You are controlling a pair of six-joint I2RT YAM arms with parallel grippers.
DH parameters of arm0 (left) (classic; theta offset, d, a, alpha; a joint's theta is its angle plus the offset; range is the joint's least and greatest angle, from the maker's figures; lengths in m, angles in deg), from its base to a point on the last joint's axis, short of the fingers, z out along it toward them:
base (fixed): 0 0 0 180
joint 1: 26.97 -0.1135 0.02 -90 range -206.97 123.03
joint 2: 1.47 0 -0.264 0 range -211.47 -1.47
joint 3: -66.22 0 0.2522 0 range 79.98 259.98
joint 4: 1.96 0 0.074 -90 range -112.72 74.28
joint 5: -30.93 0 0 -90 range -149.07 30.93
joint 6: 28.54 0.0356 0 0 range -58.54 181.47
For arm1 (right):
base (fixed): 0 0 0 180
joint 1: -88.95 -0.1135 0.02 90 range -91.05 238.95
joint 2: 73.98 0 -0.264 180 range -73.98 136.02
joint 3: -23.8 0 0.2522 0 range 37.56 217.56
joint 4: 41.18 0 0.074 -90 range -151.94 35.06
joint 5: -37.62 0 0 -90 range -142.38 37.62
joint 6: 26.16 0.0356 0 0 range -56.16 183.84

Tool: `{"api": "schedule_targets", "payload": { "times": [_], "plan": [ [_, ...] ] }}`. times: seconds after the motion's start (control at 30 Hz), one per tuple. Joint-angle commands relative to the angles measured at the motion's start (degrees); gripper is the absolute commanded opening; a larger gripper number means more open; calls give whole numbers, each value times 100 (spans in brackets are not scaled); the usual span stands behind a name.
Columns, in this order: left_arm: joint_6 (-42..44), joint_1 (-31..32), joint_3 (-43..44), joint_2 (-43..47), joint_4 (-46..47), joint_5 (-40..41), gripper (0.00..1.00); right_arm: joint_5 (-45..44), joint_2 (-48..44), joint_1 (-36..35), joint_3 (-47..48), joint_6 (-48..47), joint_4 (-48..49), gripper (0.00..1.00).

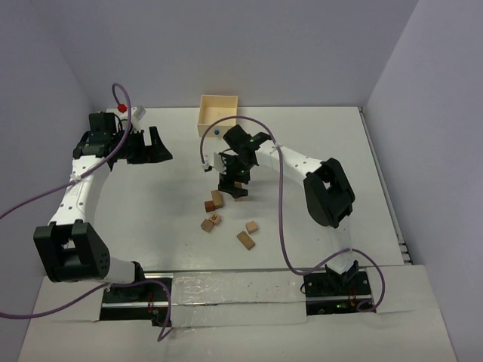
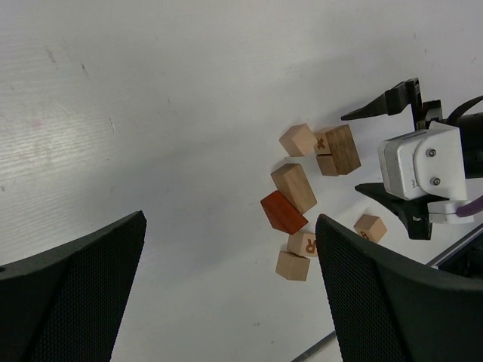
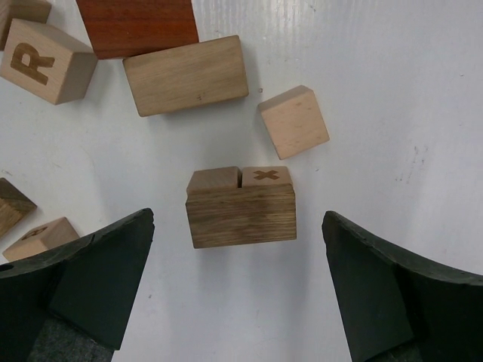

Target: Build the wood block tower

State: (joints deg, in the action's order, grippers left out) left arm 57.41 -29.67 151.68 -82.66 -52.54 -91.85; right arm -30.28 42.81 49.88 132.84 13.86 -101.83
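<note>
Right gripper (image 3: 235, 226): jaws wide apart, either side of a dark brown wooden brick (image 3: 241, 217), touching nothing. Brick sits on top of two small tan cubes (image 3: 213, 179) on the white tabletop (image 3: 407, 113). Loose tan and reddish wood blocks (image 3: 186, 75) lie near. Left gripper (image 2: 230, 226) spread, well apart.

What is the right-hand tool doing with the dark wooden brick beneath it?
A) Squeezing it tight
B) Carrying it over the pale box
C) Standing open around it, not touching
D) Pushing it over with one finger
C: in the right wrist view the right tool stands open, with white table showing on both sides of the dark brick.
</note>
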Motion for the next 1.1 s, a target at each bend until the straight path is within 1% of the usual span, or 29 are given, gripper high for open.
{"api": "schedule_targets", "payload": {
  "times": [0.0, 0.23, 1.07],
  "plan": [
    [16, 24, 39, 233, 166, 22, 99, -136, -124, -7, 162, -329, -227, 100],
    [46, 24, 10, 245, 183, 9, 99, -66, 175, 90, 341, -494, -390, 100],
    [54, 24, -25, 170, 236, -108, 99, -21, 654, 110, 442, -487, -262, 99]
  ]
}}
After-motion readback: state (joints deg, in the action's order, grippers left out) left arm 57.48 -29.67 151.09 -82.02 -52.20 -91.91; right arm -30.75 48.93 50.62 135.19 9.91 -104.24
